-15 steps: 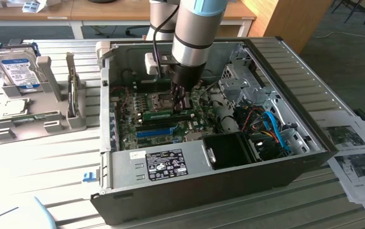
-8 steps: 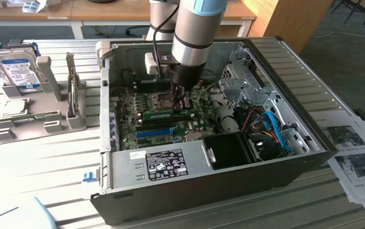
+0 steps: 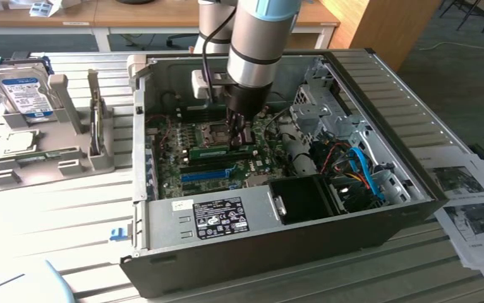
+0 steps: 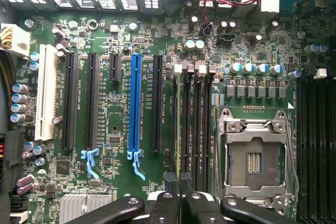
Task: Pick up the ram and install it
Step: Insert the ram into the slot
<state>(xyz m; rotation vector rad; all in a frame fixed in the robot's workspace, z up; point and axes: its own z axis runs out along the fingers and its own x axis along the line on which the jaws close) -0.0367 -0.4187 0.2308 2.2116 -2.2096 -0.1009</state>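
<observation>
Fingers [image 4: 171,183] pinched narrow on ram [image 3: 222,151], gripping its top edge approx mid-length. Ram stands on edge right under them, inside PC case [image 3: 411,120]. Long axis runs parallel w/ memory slots [image 4: 197,124], next to CPU socket [image 4: 254,161]. Looks lined up over that slot row; can't tell if seated. Farther off: blue slot [image 4: 135,103], same direction, well apart.

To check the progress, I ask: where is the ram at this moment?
In the exterior view the ram stands on edge on the motherboard, beside the processor socket, with the pincer closed on its end toward that view's right.
</observation>
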